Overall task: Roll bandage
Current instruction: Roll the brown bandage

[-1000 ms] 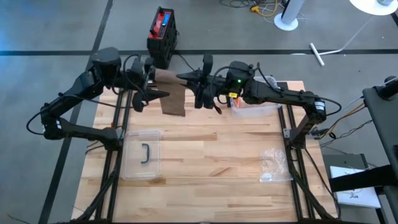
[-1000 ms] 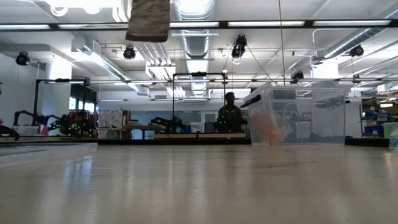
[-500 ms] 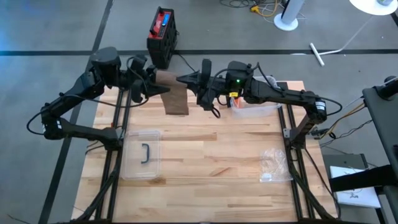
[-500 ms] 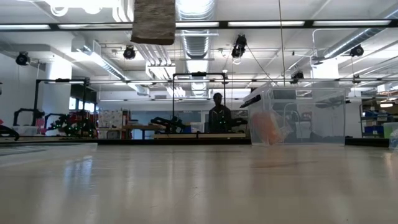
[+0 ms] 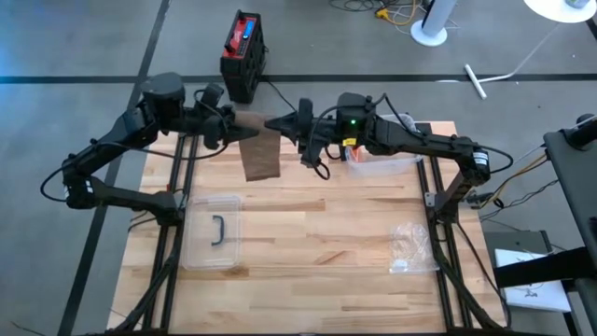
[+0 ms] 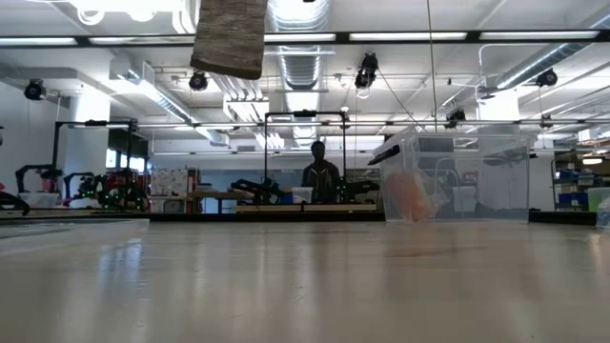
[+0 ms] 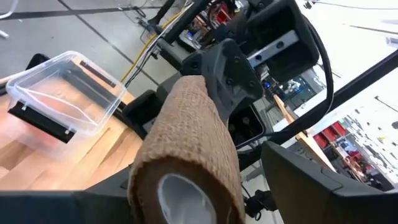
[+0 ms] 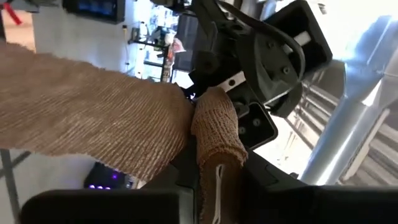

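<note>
A brown bandage (image 5: 261, 157) is held high over the table's far side between my two grippers. Its rolled part (image 7: 186, 143) lies level between them. A loose flap (image 6: 229, 38) hangs from the roll, well clear of the tabletop. My left gripper (image 5: 233, 131) comes from the table's left and is shut on the roll's end with the white core. My right gripper (image 5: 280, 123) comes from the right, faces the left one, and is shut on the roll's other end. My left gripper holds the roll by its end with the white core (image 7: 180, 196), between its two fingers. The fingers come in level from the table's left and lie along the roll, which is lifted clear and level. My right gripper pinches the roll's opposite, narrower end (image 8: 216, 171) between its two fingers, coming in level from the table's right. The flap (image 8: 93, 118) hangs slack off the roll beside them, clear of the table.
A clear open box (image 5: 382, 163) stands at the table's far right, just beside my right arm. A clear lid with a dark handle (image 5: 213, 231) lies at the left. A crumpled plastic bag (image 5: 409, 245) lies at the right. A person (image 6: 319, 176) stands in the room behind.
Both grippers have rolled about the line they point along while staying in place, turning the roll between them. The hanging flap has swung and now hangs slightly lower and tilted. The person in the background has walked leftward.
</note>
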Action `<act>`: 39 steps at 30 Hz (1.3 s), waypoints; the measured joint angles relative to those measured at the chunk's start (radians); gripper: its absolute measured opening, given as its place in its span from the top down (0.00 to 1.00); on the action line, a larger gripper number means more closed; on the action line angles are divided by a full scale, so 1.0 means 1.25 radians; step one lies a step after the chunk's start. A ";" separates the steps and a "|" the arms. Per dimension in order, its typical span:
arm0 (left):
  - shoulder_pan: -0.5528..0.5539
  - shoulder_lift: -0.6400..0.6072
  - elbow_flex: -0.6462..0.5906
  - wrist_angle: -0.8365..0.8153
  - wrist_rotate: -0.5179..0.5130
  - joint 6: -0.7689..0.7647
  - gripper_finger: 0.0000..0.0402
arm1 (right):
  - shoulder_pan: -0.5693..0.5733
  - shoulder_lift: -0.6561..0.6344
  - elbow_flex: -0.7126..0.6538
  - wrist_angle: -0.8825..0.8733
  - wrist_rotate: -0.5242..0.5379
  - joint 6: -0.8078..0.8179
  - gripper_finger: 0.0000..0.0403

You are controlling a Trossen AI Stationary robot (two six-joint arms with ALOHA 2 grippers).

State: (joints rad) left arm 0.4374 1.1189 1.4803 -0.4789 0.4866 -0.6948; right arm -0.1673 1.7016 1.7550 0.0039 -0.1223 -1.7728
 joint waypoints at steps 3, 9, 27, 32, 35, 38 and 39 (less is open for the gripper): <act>0.000 0.002 0.000 -0.008 -0.004 0.000 0.43 | 0.000 0.000 0.000 -0.005 -0.001 -0.029 0.86; 0.001 0.005 0.000 -0.020 -0.011 0.037 0.62 | 0.001 0.001 -0.001 -0.008 -0.008 -0.043 0.81; 0.003 -0.020 0.004 -0.045 -0.148 0.441 0.80 | 0.016 -0.084 0.006 0.015 0.005 0.850 0.44; 0.002 -0.012 -0.007 0.010 -0.154 0.595 0.82 | -0.021 -0.084 0.006 0.008 -0.005 1.095 0.38; 0.002 -0.008 -0.032 0.059 -0.154 0.650 0.85 | -0.039 -0.076 0.006 0.002 -0.028 1.173 0.38; 0.002 -0.008 -0.043 0.094 -0.153 0.675 0.84 | -0.048 -0.075 0.006 -0.014 -0.034 1.194 0.39; 0.002 -0.008 -0.045 0.106 -0.153 0.677 0.84 | -0.048 -0.075 0.006 -0.015 -0.035 1.193 0.40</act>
State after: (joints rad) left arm 0.4393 1.1087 1.4244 -0.3459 0.2959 0.1514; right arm -0.2272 1.6081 1.7622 -0.0143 -0.1658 -0.2816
